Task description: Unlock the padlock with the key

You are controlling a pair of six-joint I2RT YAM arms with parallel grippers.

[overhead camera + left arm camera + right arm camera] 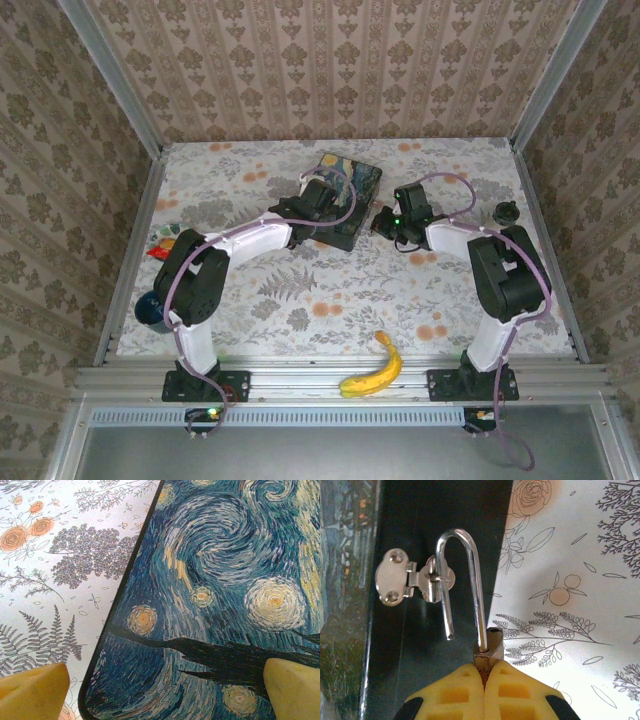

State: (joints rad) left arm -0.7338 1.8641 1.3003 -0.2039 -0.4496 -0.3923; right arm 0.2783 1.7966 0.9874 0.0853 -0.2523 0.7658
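Note:
My right gripper (484, 672) is shut on the small brass body of the padlock (490, 645), pinched between its yellow fingertips. The silvery shackle (457, 555) stands open: one leg sits in the body and the free leg passes through the loop of a metal hasp (410, 582) on the dark side of the starry-night tin (350, 555). The key is hidden. My left gripper (165, 690) is open just above the tin's painted lid (215, 580), one yellow fingertip (32, 690) off its edge. From above, the left gripper (318, 195) and right gripper (385, 222) flank the tin (352, 178).
A banana (375, 368) lies at the near edge between the arm bases. A small black object (507, 211) sits at the right edge, a red-orange item (163, 243) and a dark blue object (150, 308) at the left. Patterned walls enclose the floral table (330, 290).

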